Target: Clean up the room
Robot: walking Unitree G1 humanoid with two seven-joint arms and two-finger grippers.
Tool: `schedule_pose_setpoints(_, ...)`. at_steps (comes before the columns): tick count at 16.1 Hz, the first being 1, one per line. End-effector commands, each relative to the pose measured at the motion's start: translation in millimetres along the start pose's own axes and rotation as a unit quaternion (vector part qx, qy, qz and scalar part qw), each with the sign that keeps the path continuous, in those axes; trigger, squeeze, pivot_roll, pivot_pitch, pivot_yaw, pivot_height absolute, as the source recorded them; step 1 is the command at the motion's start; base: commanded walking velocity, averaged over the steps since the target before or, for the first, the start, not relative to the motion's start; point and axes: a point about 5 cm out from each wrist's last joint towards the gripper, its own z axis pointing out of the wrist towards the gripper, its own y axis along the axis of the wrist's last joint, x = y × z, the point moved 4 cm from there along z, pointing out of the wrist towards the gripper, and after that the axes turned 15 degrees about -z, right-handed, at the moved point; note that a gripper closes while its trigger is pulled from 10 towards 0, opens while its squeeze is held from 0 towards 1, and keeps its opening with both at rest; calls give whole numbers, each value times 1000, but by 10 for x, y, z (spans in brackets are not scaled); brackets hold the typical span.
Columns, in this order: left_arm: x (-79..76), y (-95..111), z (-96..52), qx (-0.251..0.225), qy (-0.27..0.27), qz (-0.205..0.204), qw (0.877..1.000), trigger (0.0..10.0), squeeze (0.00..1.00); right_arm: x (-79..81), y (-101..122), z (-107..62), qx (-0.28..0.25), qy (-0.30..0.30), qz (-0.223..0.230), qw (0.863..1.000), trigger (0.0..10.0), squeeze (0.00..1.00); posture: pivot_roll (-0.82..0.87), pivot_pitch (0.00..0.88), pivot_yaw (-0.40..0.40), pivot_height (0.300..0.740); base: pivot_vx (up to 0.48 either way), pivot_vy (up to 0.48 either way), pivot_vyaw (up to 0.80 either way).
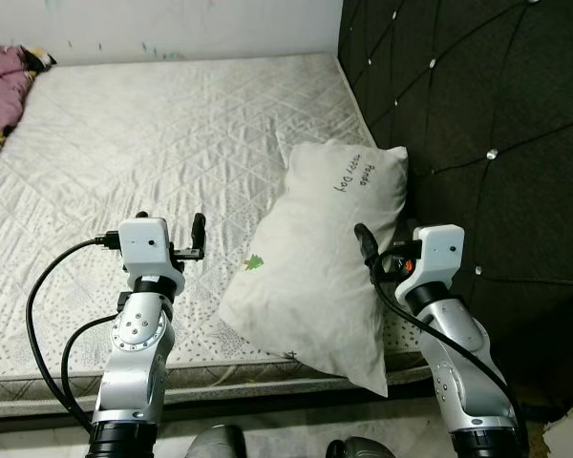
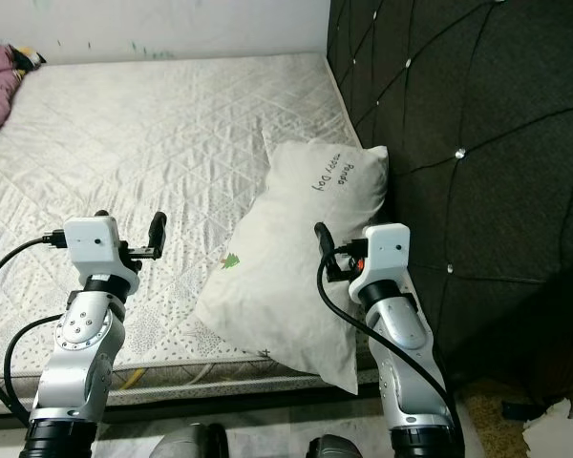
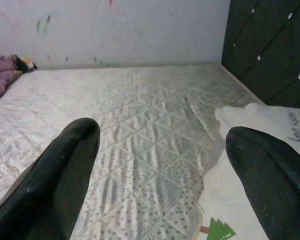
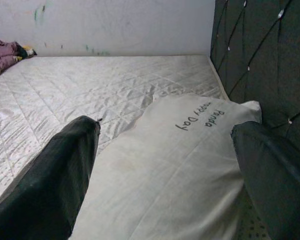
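Bare quilted mattress (image 1: 172,143) runs from the robot to the far wall, with a dark tufted headboard (image 1: 477,124) along its right side. White pillow (image 1: 320,267) lies at the mattress's near right corner against the headboard, its long axis running from the near edge away toward the wall. Crumpled purple cloth (image 1: 0,95) sits far left. Right pincer (image 4: 165,165), spread wide, hangs above the pillow's right side, so it is judged nearer. Left pincer (image 3: 160,150), also spread, hangs empty beside the pillow.

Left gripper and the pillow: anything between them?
Only bare quilted mattress lies between the open left gripper and the pillow, as the left eye view shows.
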Motion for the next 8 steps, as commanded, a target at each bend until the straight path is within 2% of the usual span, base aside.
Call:
schedule_pose_setpoints(1,35,21,-5,0,5,1,1000,10000,0,5,51,-5,-7,4,2,1000,10000,0,-11,120,32,732,0,0,0)
schedule_pose_setpoints(8,21,11,-15,6,4,-1,1000,10000,0,38,22,-27,2,16,3,1000,10000,0,-13,116,30,724,0,0,0)
